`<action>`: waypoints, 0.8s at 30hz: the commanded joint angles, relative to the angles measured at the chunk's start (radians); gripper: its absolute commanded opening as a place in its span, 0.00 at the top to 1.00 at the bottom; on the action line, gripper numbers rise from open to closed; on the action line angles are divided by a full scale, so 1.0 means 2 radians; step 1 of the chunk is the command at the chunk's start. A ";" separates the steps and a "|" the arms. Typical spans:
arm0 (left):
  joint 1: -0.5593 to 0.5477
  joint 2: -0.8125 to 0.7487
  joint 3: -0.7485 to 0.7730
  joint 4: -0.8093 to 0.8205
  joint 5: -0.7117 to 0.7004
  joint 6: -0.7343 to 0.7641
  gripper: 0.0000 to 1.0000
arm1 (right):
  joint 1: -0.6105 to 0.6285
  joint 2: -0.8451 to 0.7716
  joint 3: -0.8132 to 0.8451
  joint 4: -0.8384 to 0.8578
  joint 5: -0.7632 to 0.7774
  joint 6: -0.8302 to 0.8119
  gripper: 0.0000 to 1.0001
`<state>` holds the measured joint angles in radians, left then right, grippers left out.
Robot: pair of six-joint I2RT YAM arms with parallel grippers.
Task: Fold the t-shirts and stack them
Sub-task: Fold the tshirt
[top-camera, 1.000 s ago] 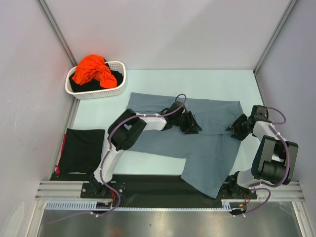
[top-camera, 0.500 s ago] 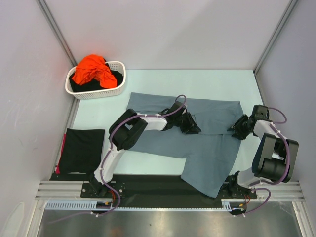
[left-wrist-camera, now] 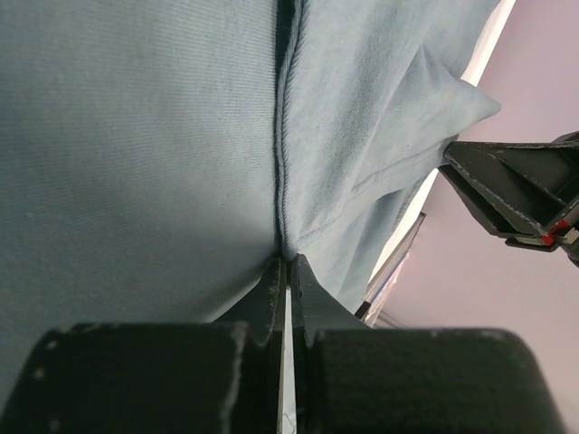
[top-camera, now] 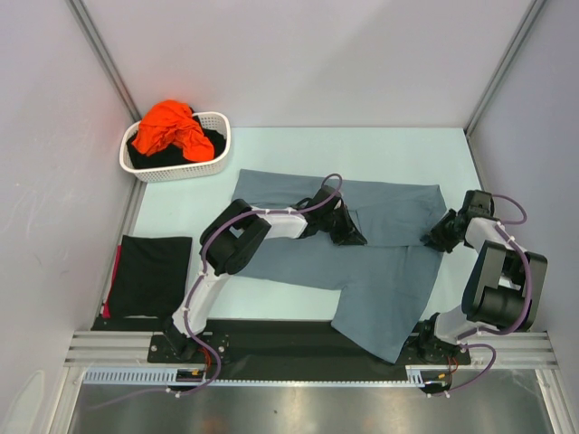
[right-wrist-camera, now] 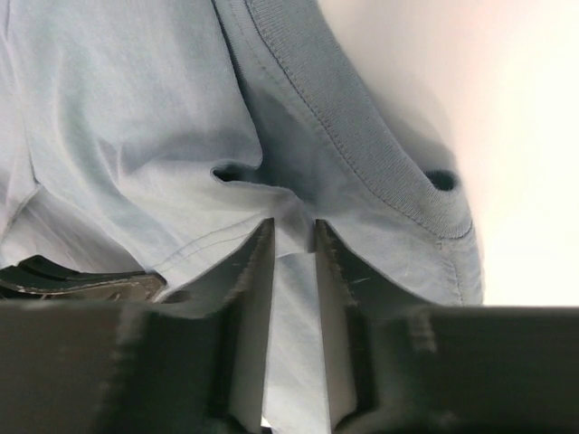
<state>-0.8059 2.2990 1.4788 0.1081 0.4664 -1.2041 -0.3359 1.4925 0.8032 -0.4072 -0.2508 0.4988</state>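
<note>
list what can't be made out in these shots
- Top view: black cloth in basket, mostly under orange t-shirt; count unclear.
- Top view: red strip beside folded black t-shirt; too little shows.
- Right wrist view: whether right gripper truly grips grey-blue t-shirt; cloth fills the gap.

Grey-blue t-shirt (top-camera: 380, 271), soft matt knit cloth; basket (top-camera: 172, 173), white slotted plastic; table (top-camera: 271, 149), smooth, pale

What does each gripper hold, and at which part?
Left gripper: the grey-blue t-shirt, at a stitched seam. Right gripper: jaws around its cloth by the ribbed band; grip cannot be told.
</note>
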 commanded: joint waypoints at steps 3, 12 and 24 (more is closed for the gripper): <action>-0.002 -0.010 0.029 -0.032 -0.005 0.036 1.00 | -0.002 -0.002 0.015 0.011 0.005 -0.004 0.82; 0.000 -0.024 0.050 -0.088 -0.018 0.083 1.00 | 0.001 -0.059 0.000 -0.036 0.032 0.005 1.00; 0.004 -0.043 0.048 -0.128 -0.021 0.110 1.00 | 0.011 -0.141 -0.044 -0.093 0.042 0.016 1.00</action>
<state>-0.8040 2.2757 1.5467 -0.0975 0.4400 -1.0306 -0.3157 1.2316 0.7254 -0.5663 -0.1978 0.5228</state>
